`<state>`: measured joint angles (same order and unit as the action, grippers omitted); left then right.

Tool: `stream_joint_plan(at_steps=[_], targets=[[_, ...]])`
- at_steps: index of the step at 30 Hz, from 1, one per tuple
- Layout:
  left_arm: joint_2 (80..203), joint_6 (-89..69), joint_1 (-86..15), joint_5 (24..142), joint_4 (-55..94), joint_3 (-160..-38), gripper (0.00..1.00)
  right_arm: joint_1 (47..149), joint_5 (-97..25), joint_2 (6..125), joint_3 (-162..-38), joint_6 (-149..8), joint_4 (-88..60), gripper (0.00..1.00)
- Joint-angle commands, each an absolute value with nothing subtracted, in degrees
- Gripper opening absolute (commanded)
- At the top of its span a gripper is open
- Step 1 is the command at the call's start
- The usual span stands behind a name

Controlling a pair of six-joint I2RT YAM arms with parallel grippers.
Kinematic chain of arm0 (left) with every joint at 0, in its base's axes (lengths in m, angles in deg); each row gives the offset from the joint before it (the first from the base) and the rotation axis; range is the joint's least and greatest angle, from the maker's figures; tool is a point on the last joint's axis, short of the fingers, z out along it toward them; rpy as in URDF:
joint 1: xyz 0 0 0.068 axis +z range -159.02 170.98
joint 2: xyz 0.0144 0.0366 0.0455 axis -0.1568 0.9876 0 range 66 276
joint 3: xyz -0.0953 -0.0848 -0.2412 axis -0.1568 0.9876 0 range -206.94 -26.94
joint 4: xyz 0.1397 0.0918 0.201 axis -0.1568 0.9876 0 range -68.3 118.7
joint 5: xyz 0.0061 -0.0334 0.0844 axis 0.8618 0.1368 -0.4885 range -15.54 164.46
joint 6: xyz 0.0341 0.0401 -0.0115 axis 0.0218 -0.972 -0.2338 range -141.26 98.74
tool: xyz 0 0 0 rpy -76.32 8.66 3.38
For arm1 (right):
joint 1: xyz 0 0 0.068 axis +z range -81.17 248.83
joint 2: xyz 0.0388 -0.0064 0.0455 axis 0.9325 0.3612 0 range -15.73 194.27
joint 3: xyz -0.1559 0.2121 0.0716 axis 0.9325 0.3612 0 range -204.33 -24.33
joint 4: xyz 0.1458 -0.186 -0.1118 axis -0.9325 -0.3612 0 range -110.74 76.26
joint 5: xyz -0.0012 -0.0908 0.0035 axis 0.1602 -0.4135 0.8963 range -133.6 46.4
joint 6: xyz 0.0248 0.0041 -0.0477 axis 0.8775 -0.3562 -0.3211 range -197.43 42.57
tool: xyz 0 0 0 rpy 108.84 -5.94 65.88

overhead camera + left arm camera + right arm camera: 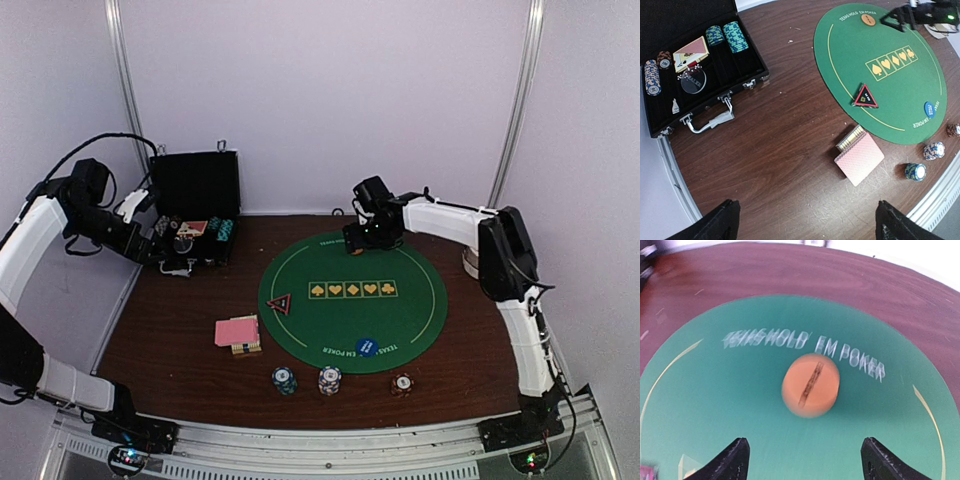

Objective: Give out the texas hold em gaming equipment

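A round green poker mat (352, 300) lies on the brown table. On it are a black-red triangle marker (279, 303) at its left, a blue disc (366, 347) at its near edge and an orange disc (810, 385) at its far edge. My right gripper (805, 452) is open and empty just above the mat, with the orange disc ahead of its fingertips; that view is blurred. A pink-backed card deck (237, 331) lies left of the mat. Teal (284, 380), white-blue (329, 380) and red (402, 383) chip stacks stand near the front edge. My left gripper (807, 222) is open and empty above bare table beside the case.
An open black case (195, 205) at the back left holds more chip stacks (727, 36), cards (690, 52) and a clear disc (692, 80). Its handle (710, 120) faces the table. A white round object (470, 262) sits at the right edge. Metal posts rise at both back corners.
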<state>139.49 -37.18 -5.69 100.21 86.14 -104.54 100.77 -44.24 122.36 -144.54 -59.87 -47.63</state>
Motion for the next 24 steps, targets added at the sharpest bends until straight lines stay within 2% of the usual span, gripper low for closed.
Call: stream_joint_plan(at_steps=[1, 5, 10, 24], targets=[[137.8, -36.5, -5.3, 101.3, 87.2, -107.3, 0.98, 107.8, -44.6, 105.8, -127.5, -61.7, -41.9, 0.78], [137.1, -36.6, -5.4, 101.0, 87.3, -107.4, 0.98, 114.4, -45.3, 96.5, -109.8, -60.7, -39.9, 0.76], [136.4, -37.2, -5.3, 100.1, 87.5, -107.4, 0.97, 120.1, -45.7, 89.4, -98.0, -57.9, -40.5, 0.74], [136.8, -37.0, -5.3, 99.7, 89.7, -108.5, 0.97, 125.9, -45.2, 90.6, -94.9, -58.1, -44.9, 0.7]])
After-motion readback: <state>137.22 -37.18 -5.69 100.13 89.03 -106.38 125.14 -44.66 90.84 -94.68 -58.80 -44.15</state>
